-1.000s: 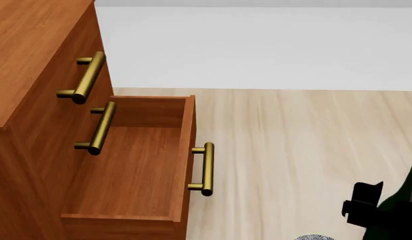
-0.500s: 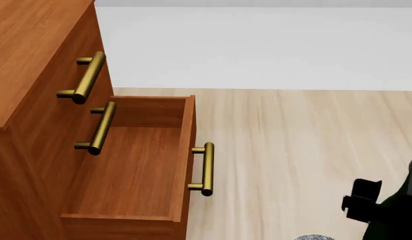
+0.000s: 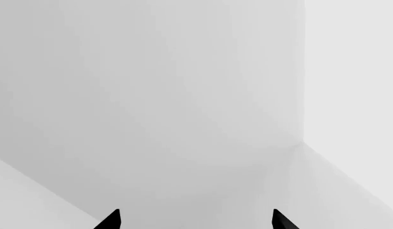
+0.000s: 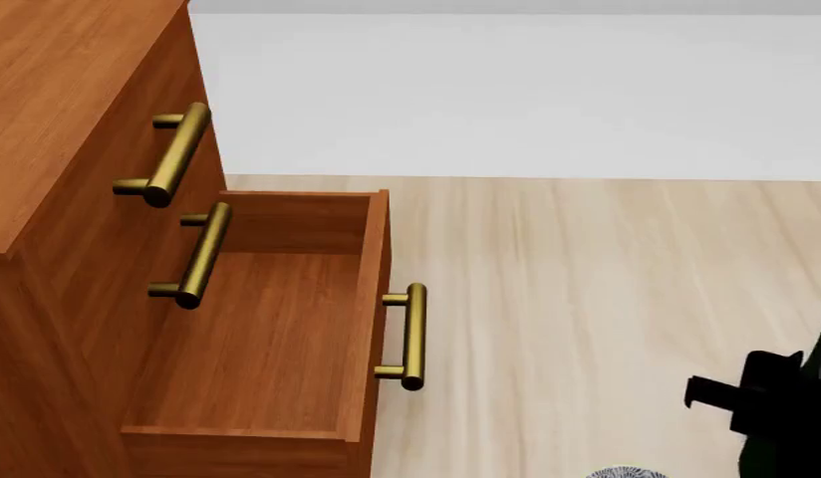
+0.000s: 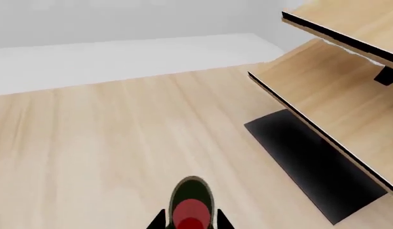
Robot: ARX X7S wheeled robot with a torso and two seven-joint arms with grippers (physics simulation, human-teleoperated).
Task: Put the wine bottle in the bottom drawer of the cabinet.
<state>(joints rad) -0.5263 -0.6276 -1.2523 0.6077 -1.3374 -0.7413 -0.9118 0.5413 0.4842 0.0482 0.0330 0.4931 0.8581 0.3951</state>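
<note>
Dark green glass, seen end-on in the right wrist view, is all that shows of the wine bottle [image 5: 192,206]: a round rim with a red disc at its centre, pointing away from the camera over a pale wood tabletop [image 5: 101,138]. No label or writing can be read. The right gripper [image 5: 191,220] is clenched on the bottle, a black fingertip [image 5: 160,221] pressed to either side. In the head view this gripper [image 4: 763,398] sits at the right edge, well apart from the cabinet [image 4: 52,149]. The bottom drawer [image 4: 258,329] stands pulled out, its brass handle [image 4: 410,337] facing the gripper. A light-wood slanted rack [image 5: 336,90] lies beyond the bottle. The left gripper [image 3: 195,220] shows two black tips spread apart, holding nothing, before blank white walls.
</note>
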